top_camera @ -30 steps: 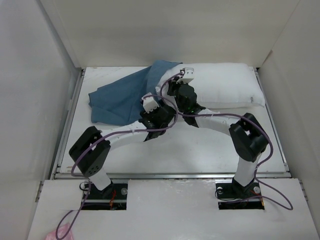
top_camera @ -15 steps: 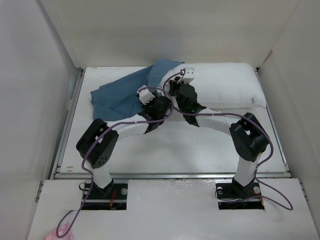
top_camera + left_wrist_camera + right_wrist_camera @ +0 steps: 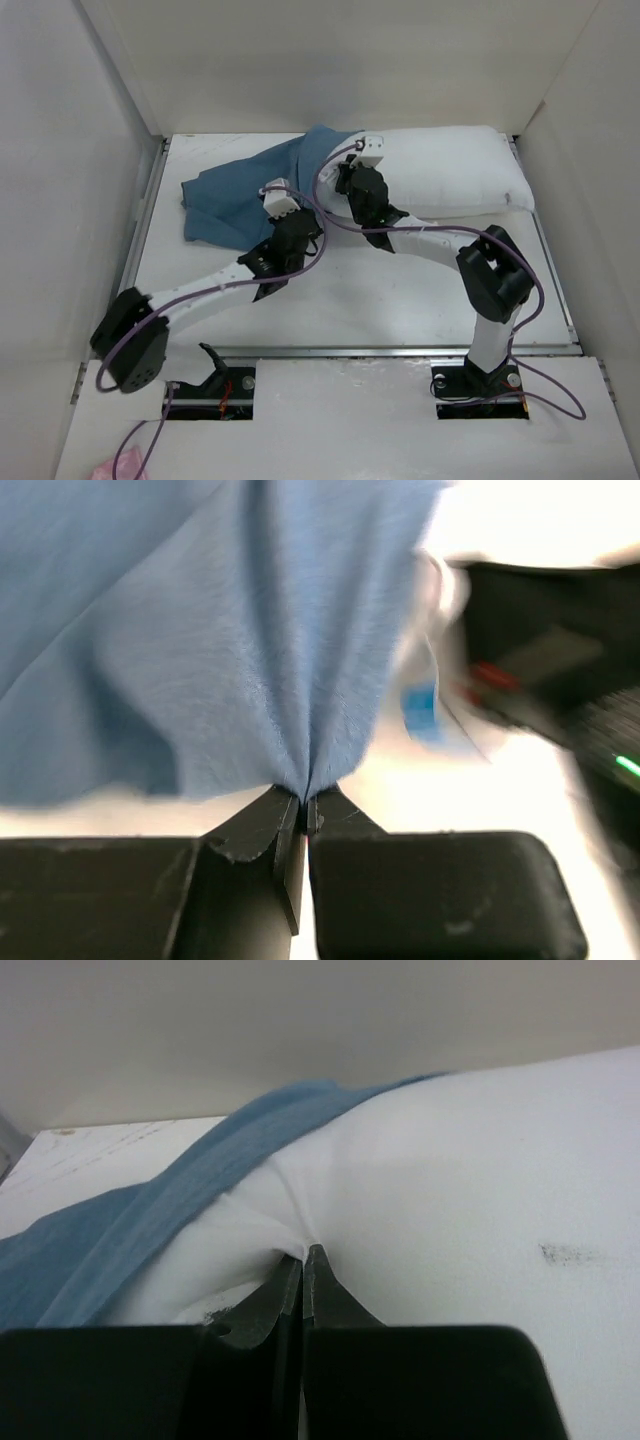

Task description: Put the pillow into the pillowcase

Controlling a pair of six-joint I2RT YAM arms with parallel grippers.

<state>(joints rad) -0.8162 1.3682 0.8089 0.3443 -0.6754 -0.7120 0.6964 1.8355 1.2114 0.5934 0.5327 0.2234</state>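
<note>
The pillow (image 3: 455, 170) is plump and white and lies at the back right of the table. The blue pillowcase (image 3: 235, 195) lies crumpled at the back left, its right end lapping over the pillow's left end (image 3: 300, 1120). My left gripper (image 3: 303, 798) is shut on a bunched fold of the pillowcase (image 3: 250, 630), which fans out above the tips. My right gripper (image 3: 304, 1252) is shut on a pinch of the pillow (image 3: 480, 1180) near its left end, just below the blue edge. From above, both wrists hide their own fingertips.
White walls close in the table on the left (image 3: 100, 150), back and right. The right arm's black wrist (image 3: 560, 670) stands close beside the left gripper. Purple cables (image 3: 310, 205) loop between the two wrists. The table's front edge (image 3: 340, 350) runs above the arm bases.
My left gripper has closed on the pillowcase fold and risen, its elbow swinging out low and left. The right arm has hardly moved.
</note>
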